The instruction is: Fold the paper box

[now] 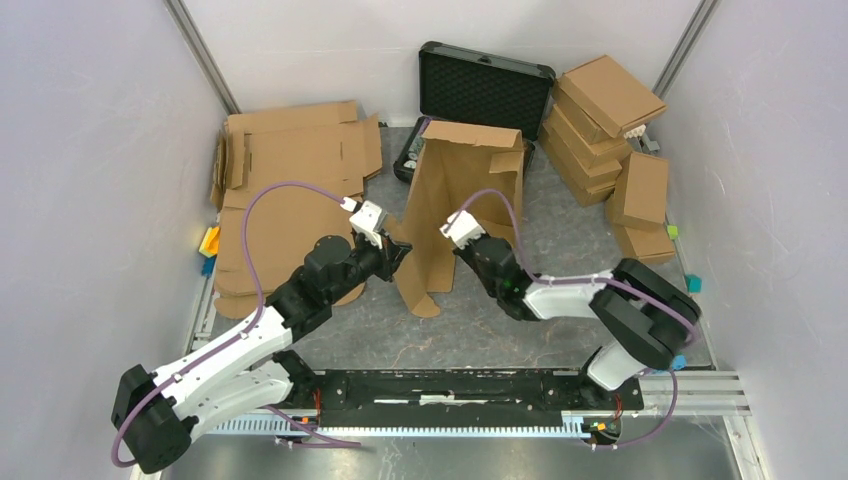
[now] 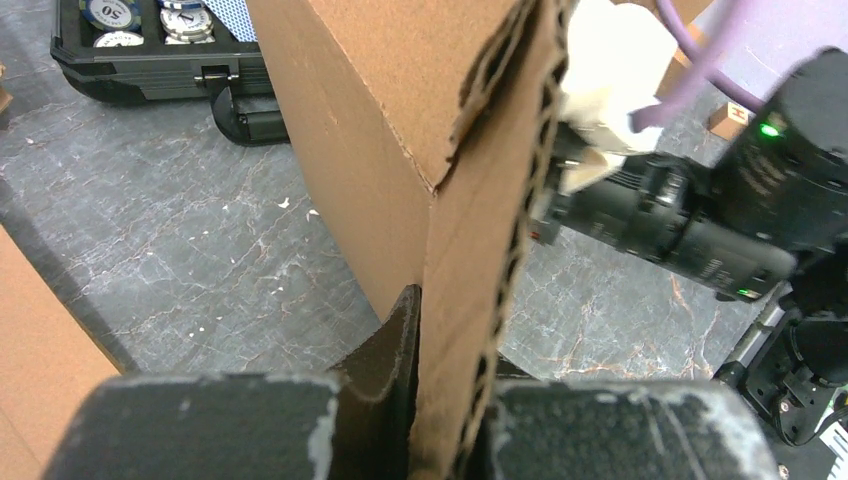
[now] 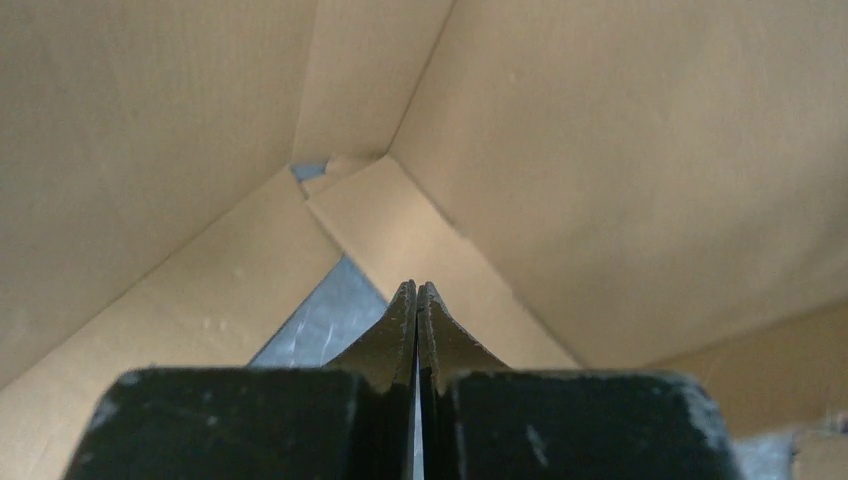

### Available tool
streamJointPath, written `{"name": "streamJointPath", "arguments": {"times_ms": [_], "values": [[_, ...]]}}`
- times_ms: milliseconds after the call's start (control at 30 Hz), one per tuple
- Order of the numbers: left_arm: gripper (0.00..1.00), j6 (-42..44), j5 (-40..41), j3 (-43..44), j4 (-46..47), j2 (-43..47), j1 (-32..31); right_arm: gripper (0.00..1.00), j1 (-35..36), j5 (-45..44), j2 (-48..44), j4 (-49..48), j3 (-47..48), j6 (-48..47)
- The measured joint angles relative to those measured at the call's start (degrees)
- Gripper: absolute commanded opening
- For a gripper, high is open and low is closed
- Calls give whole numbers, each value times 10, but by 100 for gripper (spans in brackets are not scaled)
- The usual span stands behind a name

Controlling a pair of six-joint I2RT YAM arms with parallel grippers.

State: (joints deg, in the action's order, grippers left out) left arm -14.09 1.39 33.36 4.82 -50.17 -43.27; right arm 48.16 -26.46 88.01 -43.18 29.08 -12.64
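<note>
Your paper box [image 1: 462,195] stands upright near the middle of the table [image 1: 470,330], only partly folded, with its flaps sticking out. Right behind it, at the far edge of the table, sits an open black case [image 1: 485,80], so there is little room on that side. Flat cardboard sheets [image 1: 290,190] lie along the left edge, just beside your left arm. A pile of folded boxes [image 1: 600,120] fills the far right corner. Small coloured blocks [image 1: 210,240] sit at the left edge, next to the sheets.

Your left pincer [image 2: 448,335] is closed on the near left edge of the paper box and pinches the cardboard between its two fingers. Your right pincer [image 3: 417,292] is closed too, with its tips pressed together and nothing between them. It points into the hollow side of the box.

From above you see the whole table, but the pinch itself looks small. The left wrist view shows it up close: the wavy cut edge of the cardboard runs down between the black fingers. It also shows round chips [image 2: 110,12] in the case, and the right arm [image 2: 690,230] with a green light, just past the cardboard edge. The right wrist view shows the inside of the box. There the brown walls and flaps meet in a corner, and a bit of grey table peeks through a gap.
</note>
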Motion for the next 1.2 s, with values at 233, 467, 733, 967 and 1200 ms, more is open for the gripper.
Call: {"name": "streamJointPath", "arguments": {"times_ms": [233,467,733,967,1200], "values": [[12,0,0,3,-5,1,0,0,-12,-30,109,92,134,-78],[12,0,-5,31,-21,-18,0,0,-60,-10,163,149,173,-84],[12,1,-20,49,-21,-39,-2,0,-88,7,198,162,201,-74],[12,1,-30,56,-17,-50,-6,0,-113,51,208,181,215,-31],[12,0,-35,62,-10,-63,-15,0,-118,63,207,182,215,-5]]}}
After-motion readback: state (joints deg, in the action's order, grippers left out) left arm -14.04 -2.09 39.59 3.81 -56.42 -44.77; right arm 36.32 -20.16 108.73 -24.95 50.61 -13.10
